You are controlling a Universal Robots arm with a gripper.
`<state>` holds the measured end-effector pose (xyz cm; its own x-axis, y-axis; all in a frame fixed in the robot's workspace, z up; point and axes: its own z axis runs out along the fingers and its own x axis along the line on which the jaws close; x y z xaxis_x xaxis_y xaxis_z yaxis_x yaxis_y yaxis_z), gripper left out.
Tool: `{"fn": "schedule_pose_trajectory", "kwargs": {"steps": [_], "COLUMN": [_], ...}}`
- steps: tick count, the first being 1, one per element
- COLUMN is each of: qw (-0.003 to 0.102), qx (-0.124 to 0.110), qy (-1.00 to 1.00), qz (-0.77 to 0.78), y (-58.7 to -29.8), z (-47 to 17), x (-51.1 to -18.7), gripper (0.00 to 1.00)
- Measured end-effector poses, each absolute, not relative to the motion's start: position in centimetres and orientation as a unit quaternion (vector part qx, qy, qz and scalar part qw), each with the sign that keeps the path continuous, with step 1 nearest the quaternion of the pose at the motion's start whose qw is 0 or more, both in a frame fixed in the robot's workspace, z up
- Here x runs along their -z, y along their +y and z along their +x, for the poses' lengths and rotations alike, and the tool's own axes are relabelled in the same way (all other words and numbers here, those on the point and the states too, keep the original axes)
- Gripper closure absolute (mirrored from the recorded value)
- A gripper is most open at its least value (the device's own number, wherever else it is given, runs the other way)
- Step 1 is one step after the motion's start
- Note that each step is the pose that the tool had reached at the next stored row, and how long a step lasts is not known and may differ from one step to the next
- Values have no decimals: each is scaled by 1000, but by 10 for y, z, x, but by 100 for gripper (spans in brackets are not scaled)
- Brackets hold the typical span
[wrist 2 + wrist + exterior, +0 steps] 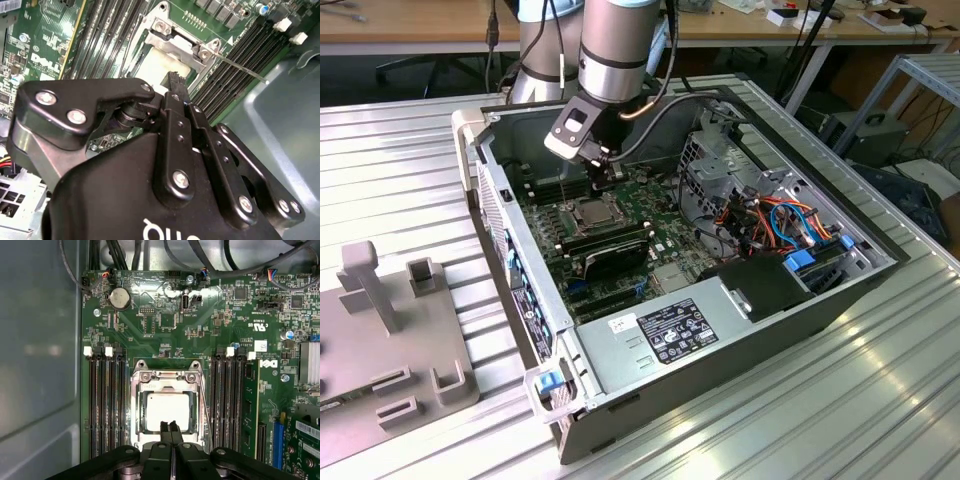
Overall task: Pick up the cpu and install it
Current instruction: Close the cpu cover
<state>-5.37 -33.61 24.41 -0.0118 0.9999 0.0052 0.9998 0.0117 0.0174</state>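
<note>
While the tool [170, 425] hangs pressed together, a metal frame [165, 376] rings the cpu [167, 407].

**A:** Surface?

**B:** Ribbed aluminium table [800, 400], long parallel grooves, pale and reflective.

**A:** Directly on it?

**B:** Two items. The first is an open computer case [750, 350] in the middle of the table, lying on its side with the open face up. Its dark near wall stands upright on the slats.

**A:** The second?

**B:** A grey fixture plate [350, 350] at the exterior view's left, near side, partly cut by the frame edge. It lies flat, apart from the case, with a strip of bare slats between them. An upright T-shaped post [365, 280] stands at its far end. There are two U-shaped blocks, one [425, 277] just beside the post and one [450, 385] nearer.

**A:** Right side?

**B:** Bare slats, near and right of the case.
</note>
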Motion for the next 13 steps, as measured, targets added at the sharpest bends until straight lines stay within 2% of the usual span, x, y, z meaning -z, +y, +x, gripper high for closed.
{"fn": "schedule_pose_trajectory", "kwargs": {"steps": [13], "qw": [4], "qx": [-8], "qy": [711], "qz": [703], "y": [-336], "z": [-56], "x": [-240], "gripper": [89]}}
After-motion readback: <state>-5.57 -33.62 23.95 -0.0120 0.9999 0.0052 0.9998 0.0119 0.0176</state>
